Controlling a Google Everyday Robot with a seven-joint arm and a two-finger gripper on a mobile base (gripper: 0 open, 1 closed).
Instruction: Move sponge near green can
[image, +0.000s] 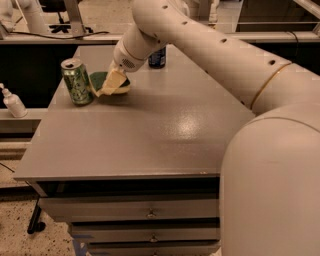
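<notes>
Arm (200, 45): comes in from the right foreground and reaches across to the right side of the green can (76, 82), wrist angled down toward it.
Table (150, 135): grey top, drawers (150, 212) under the front edge. The green can stands upright near its back-left corner.
Gripper (107, 86): just right of the green can, low over the tabletop, opening to release the sponge (98, 78). One pale finger lies across the top of the sponge, and the other is hidden.
Sponge: at the opening gripper, just right of the green can. Dark green face tilted up toward the can, yellow foam on the underside. Lower edge is at or very near the tabletop, can't tell if it's touching. The edge nearest the can is close, contact unclear.
Blue can (157, 57): behind and right of the green can, well apart, partly hidden by the arm.
White pump bottle (12, 102): left of the green can, off the table on a lower ledge.
</notes>
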